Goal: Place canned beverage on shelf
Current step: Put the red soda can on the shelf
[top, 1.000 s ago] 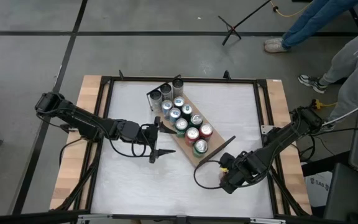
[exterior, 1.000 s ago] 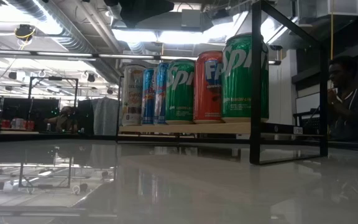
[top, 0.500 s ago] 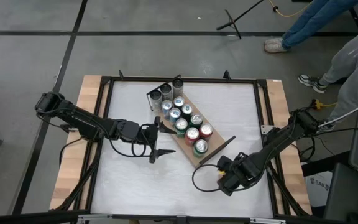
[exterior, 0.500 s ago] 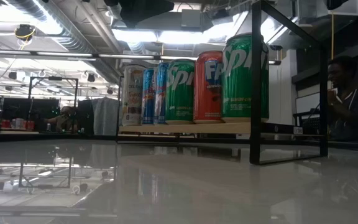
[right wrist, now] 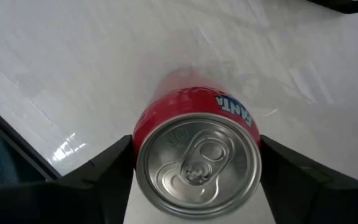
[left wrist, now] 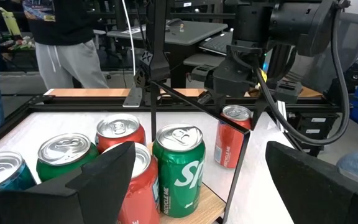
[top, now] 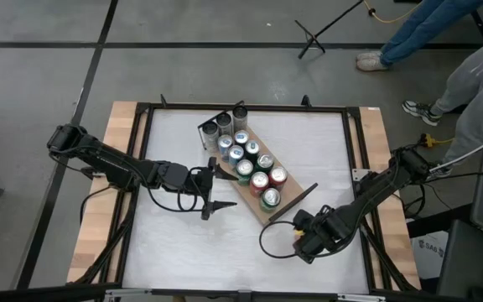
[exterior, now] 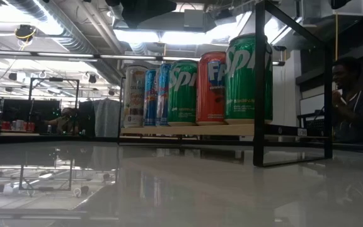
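Glossy metal can (right wrist: 196,163), wood shelf (top: 257,205)

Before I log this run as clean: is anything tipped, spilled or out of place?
Nothing stands out. The cans on the shelf stand upright, with no spill visible. One red can is off the shelf, upright between the right gripper's fingers.

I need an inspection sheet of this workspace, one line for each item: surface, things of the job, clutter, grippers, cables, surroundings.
Surface: white tabletop in a black frame, glossy.
Job's things: shelf lies diagonally near the table's middle, carrying about twelve upright cans, three of them at its far end; a red can is between the right gripper's fingers.
Clutter: nothing seen.
Grippers: left gripper open, empty, beside the shelf; right gripper around the red can, near the shelf's near end.
Cables: black cable loops in the air by the right gripper.
Surroundings: people's legs beyond the table's right far corner; a seated person in the low view.
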{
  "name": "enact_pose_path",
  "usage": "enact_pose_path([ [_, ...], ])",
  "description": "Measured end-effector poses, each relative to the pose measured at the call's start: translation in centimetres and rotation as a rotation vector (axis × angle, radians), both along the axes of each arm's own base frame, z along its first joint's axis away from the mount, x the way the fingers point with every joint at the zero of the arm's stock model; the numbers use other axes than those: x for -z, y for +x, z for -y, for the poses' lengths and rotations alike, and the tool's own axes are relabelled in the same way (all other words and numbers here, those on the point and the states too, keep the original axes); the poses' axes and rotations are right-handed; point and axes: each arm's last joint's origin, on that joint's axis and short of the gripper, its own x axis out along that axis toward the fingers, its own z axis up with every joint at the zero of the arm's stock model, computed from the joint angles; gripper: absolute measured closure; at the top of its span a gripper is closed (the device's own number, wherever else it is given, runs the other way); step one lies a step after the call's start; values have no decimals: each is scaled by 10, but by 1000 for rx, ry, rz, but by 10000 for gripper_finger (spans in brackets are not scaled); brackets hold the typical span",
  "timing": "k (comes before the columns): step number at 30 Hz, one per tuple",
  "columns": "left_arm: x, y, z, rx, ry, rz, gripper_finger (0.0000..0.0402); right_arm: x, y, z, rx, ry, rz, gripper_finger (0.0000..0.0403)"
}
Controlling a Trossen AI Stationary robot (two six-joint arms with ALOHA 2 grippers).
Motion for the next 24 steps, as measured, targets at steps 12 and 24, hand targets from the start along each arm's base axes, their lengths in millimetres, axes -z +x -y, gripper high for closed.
enact_pose_path([
  [12,-5,-3,-1,2,7,20,47,-26,5,-4,-37,37,36,130],
  [24,-60,-68,-18,16,163,114,47,-99,-2,2,-98,44,58,127],
])
